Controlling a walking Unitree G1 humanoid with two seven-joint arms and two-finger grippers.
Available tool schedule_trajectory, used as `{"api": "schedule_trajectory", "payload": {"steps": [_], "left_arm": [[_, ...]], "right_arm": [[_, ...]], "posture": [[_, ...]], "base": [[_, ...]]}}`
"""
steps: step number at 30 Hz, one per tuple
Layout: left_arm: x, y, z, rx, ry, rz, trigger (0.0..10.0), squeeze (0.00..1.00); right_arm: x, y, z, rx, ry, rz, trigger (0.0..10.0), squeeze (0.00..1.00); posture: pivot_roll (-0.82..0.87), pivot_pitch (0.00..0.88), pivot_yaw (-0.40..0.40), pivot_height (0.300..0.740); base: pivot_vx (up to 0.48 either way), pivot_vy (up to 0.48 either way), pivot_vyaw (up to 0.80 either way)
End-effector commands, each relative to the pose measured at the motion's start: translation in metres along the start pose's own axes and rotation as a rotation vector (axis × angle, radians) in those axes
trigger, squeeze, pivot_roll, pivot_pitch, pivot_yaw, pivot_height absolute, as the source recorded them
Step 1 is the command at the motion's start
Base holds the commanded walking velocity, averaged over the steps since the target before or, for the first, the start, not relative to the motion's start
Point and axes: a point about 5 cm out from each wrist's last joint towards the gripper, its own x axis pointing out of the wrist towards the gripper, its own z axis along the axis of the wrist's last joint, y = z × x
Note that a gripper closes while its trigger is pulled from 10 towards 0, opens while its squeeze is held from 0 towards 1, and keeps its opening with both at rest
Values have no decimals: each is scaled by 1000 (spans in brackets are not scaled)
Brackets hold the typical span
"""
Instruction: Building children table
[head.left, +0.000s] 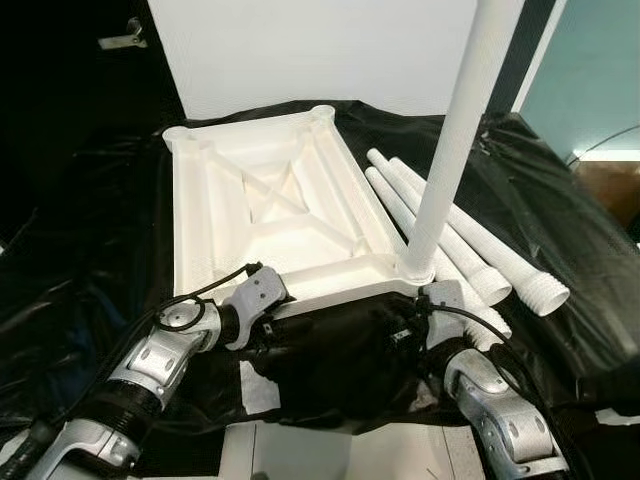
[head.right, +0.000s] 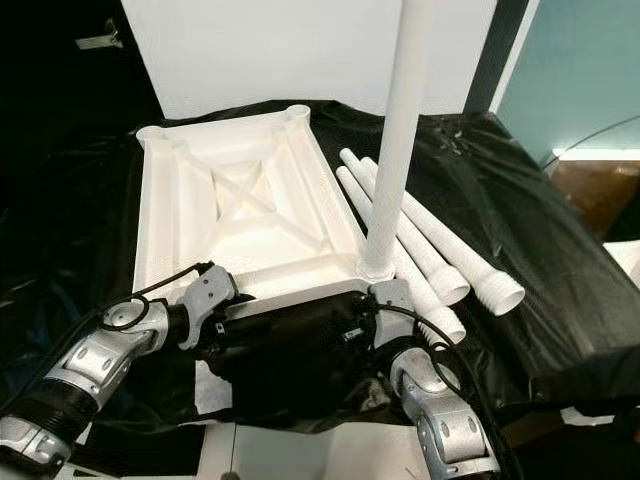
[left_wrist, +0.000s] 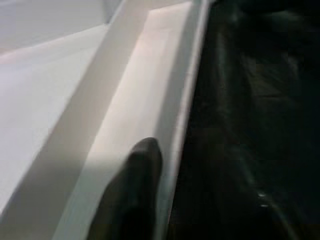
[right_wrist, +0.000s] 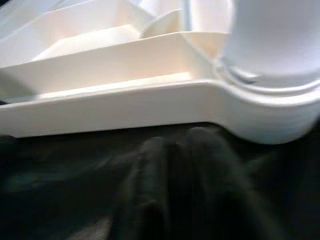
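A white children's table top (head.left: 200, 215) lies upside down on a black sheet, its ribbed underside facing up. One white leg (head.left: 455, 130) stands upright in the near right corner socket (right_wrist: 270, 107). Three loose white legs (head.left: 480, 245) lie side by side on the sheet to its right. My left gripper (head.left: 280, 325) reaches along the near rim (left_wrist: 135, 90) from the left, one finger inside the edge channel. My right gripper (head.left: 408, 322) sits just below the socket with the upright leg, over the black sheet.
The black sheet (head.left: 90, 260) covers the whole work surface and hangs in wrinkles. A white panel (head.left: 300, 50) stands right behind the table top. A white edge (head.left: 290, 450) lies close in front of me. Bare floor (head.left: 610, 185) shows at the far right.
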Motion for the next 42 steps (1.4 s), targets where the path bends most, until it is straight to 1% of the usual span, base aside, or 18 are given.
{"api": "schedule_trajectory", "payload": {"steps": [1, 16, 17, 18, 19, 20, 23, 24, 28, 31, 32, 33, 34, 35, 36, 37, 38, 42], "left_arm": [[6, -26, -21, -71, 63, -239, 0, 0], [16, -36, 10, -95, -109, -327, 0, 0], [20, -36, 16, -88, -136, -309, 4863, 0], [23, -36, 20, -83, -158, -300, 7882, 0], [23, -36, 20, -83, -158, -300, 7882, 0], [25, -38, 25, -82, -184, -301, 10000, 0], [27, -42, 34, -111, -240, -336, 10000, 0], [28, -45, 40, -143, -290, -364, 9020, 0], [28, -46, 44, -169, -320, -373, 9059, 0], [27, -49, 45, -172, -331, -402, 9843, 0], [24, -53, 45, -166, -336, -422, 10000, 0], [24, -53, 45, -166, -336, -422, 10000, 0], [24, -53, 45, -164, -339, -416, 10000, 0], [25, -51, 44, -164, -341, -399, 10000, 55], [26, -50, 43, -164, -338, -388, 10000, 431], [26, -49, 42, -166, -336, -382, 10000, 431], [27, -49, 39, -159, -322, -377, 10000, 1000], [30, -49, 37, -135, -307, -347, 10000, 1000]], "right_arm": [[2, -7, -3, 1, 21, -17, 0, 0], [25, -28, 10, -72, -3, -34, 0, 0], [28, -32, 12, -85, -6, -40, 0, 0], [30, -35, 14, -95, -9, -47, 0, 0], [30, -35, 14, -95, -9, -47, 0, 0], [33, -39, 16, -100, -14, -55, 0, 0], [37, -44, 22, -101, -29, -68, 0, 0], [41, -45, 26, -101, -42, -72, 0, 0], [45, -41, 30, -96, -56, -64, 0, 0], [48, -35, 29, -89, -62, -48, 824, 0], [49, -30, 27, -85, -59, -38, 3843, 0], [49, -30, 27, -85, -59, -38, 3843, 0], [49, -28, 26, -85, -57, -34, 5373, 0], [49, -27, 24, -82, -56, -32, 10000, 0], [49, -26, 24, -79, -55, -30, 10000, 0], [49, -25, 23, -76, -56, -29, 10000, 0], [49, -23, 23, -73, -58, -27, 10000, 0], [49, -19, 24, -63, -68, -22, 10000, 0]], "posture": [[-71, 33, -11, 740], [-60, 35, 19, 740], [-61, 35, 24, 740], [-61, 35, 25, 740], [-61, 35, 25, 740], [-62, 35, 27, 740], [-61, 35, 26, 740], [-65, 34, 24, 740], [-65, 34, 20, 740], [-64, 35, 18, 740], [-63, 36, 17, 740], [-63, 36, 17, 740], [-63, 36, 17, 740], [-62, 37, 16, 740], [-63, 36, 16, 740], [-63, 36, 16, 740], [-64, 35, 15, 740], [-69, 34, 15, 740]], "base": [[0, 0, 0], [0, 0, 0], [0, 0, 0], [0, 0, 0], [0, 0, 0], [0, 0, 0], [0, 0, 0], [0, 0, 0], [0, 0, 0], [0, 0, 0], [0, 0, 0], [0, 0, 0], [0, 0, 0], [0, 0, 0], [0, 0, 0], [0, 0, 0], [0, 0, 0], [0, 0, 0]]}}
